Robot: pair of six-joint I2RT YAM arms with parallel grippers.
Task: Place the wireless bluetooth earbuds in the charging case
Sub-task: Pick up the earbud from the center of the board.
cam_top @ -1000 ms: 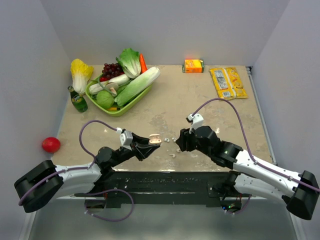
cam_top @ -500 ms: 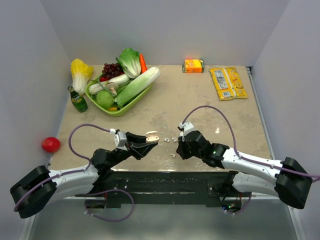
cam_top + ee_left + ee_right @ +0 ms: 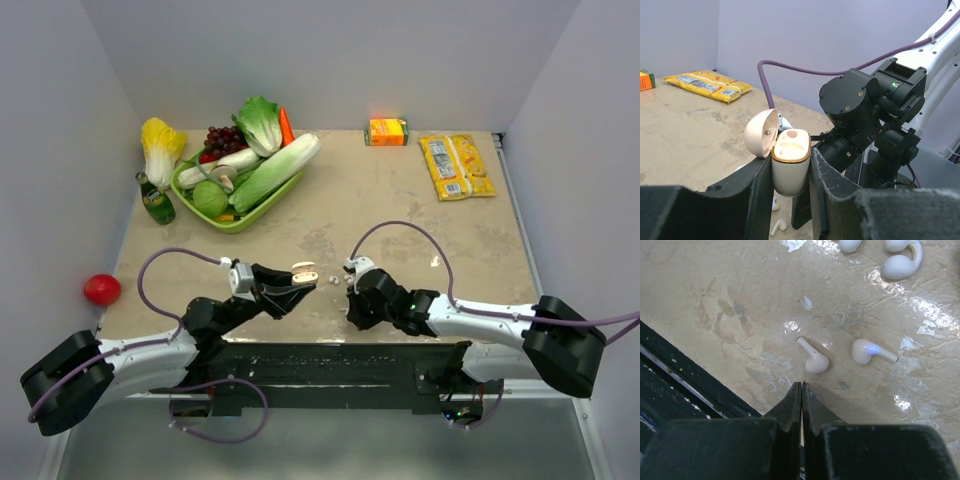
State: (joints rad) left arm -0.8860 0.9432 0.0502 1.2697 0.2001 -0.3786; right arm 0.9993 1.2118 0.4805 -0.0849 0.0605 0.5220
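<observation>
Over the last second the right arm has swung left and dropped low toward the near edge of the table (image 3: 715, 300). The right pincer (image 3: 801, 389) has gone from apart to fully together.

Wrist view: nothing is between its jaws. The nearer earbud (image 3: 812, 359) lies flat on the table just past the tips, apparently not touching. The second earbud (image 3: 871, 351) lies beside it, showing a small blue light. More small white curved pieces (image 3: 902, 262) sit farther off; I cannot tell what they are.

Judgement: the closure caught nothing. No earbud is picked yet, so the pincer would need to reopen and straddle the nearer one.

The left arm has barely moved in the last half second. The left pincer (image 3: 789, 187) is clamped on the charging case (image 3: 790, 160), holding it upright above the table with the lid hinged back.

Containers:
- Case: the tan-pink seat looks empty, with no earbud seated.
- Green tray (image 3: 237, 224), far left: heaped with vegetables and grapes, away from the work.
</observation>
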